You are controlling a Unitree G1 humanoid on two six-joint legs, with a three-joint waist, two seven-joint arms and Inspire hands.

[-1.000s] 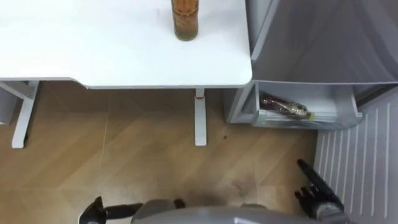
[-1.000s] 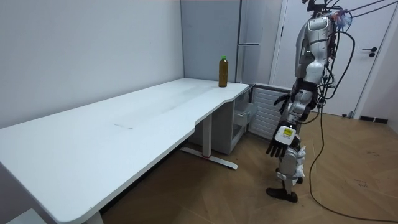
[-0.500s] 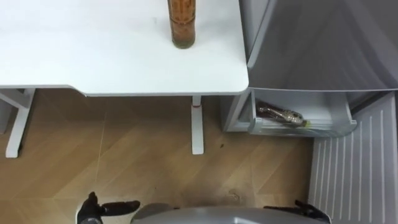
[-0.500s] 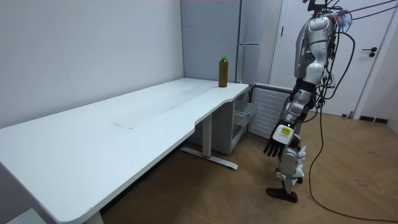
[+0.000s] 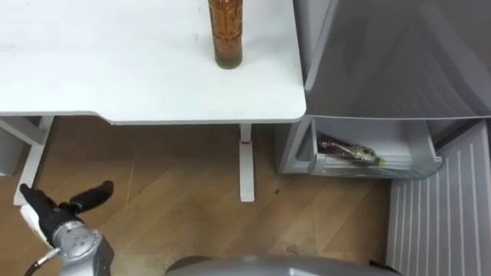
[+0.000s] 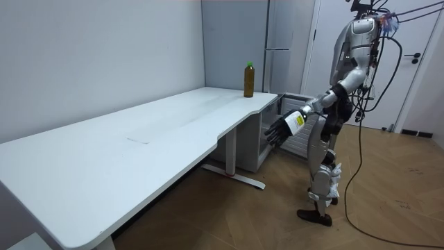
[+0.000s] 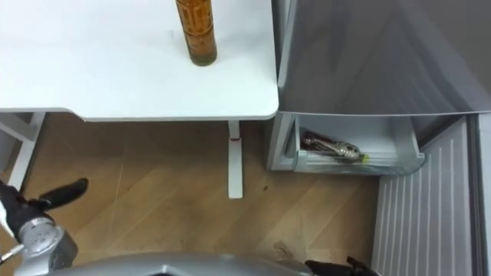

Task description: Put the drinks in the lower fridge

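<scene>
1. A brown bottle (image 5: pixel 228 34) with a green cap stands upright on the white table (image 5: pixel 115 77). It is near the table's right edge, next to the fridge (image 5: pixel 383 54).
2. A second bottle (image 5: pixel 349 148) lies on its side in the open drawer (image 5: pixel 420 146) at the bottom of the fridge.
3. The robot stands on the wood floor (image 5: pixel 176 199), facing the table's right end.
4. Its left hand (image 5: pixel 55 208) is out over the floor, short of the table's near edge. Its fingers are straight and loose and hold nothing.
5. Its right hand (image 7: pixel 347 266) peeks in low down. I cannot tell how it is held.
</scene>
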